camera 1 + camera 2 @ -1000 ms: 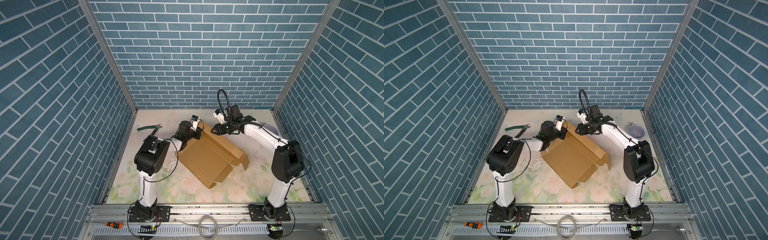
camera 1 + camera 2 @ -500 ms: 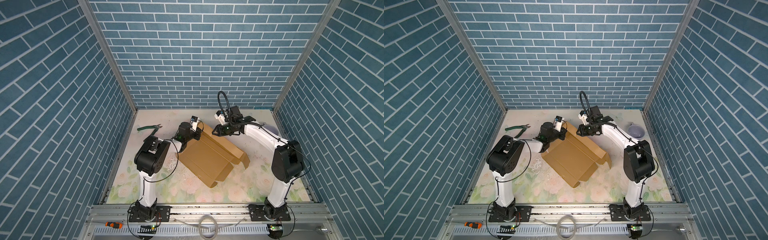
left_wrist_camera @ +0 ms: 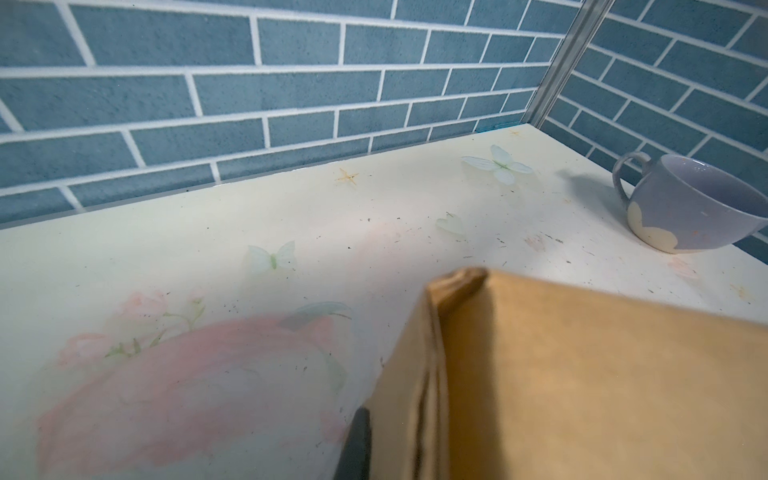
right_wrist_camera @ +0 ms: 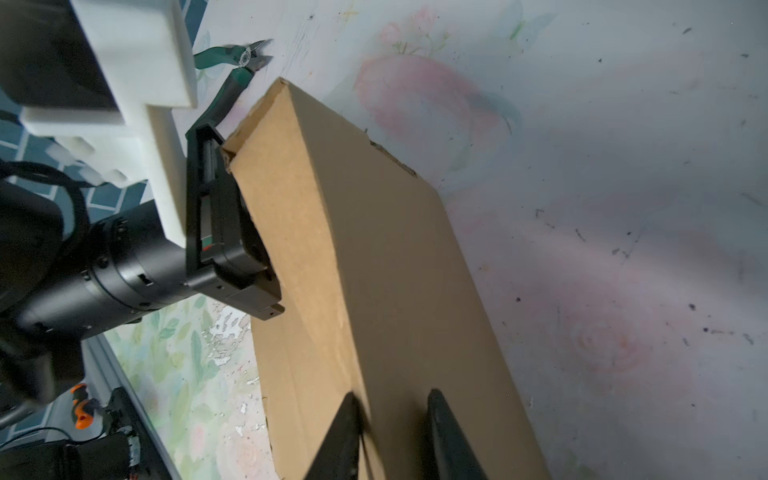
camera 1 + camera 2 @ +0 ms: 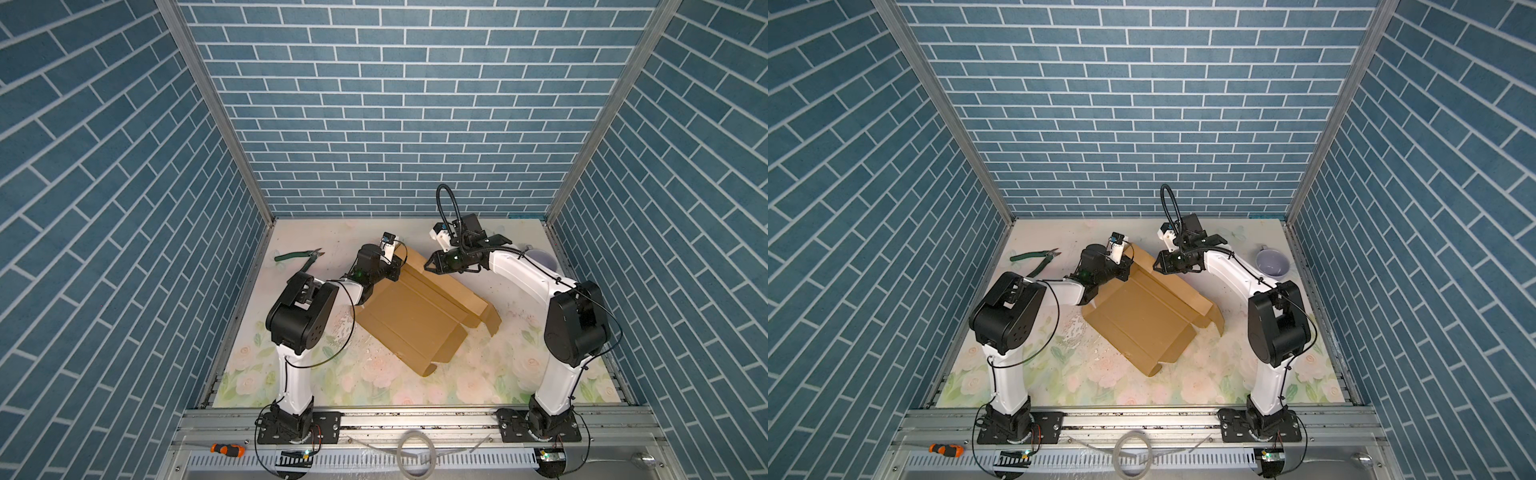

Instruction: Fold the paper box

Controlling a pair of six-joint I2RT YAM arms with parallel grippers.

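At the far edge of the paper box [image 5: 415, 320], left tool [image 5: 395, 268] clamped on it, right tool [image 5: 427, 266] part-open over it.

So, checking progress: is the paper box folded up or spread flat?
Partly folded: the paper box has its far wall raised, pinched by the left gripper; the main panel lies flat.

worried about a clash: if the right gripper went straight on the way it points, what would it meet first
Most likely the paper box: its raised panel lies right ahead of the right gripper. Further along sits the left gripper, though depth is unclear.
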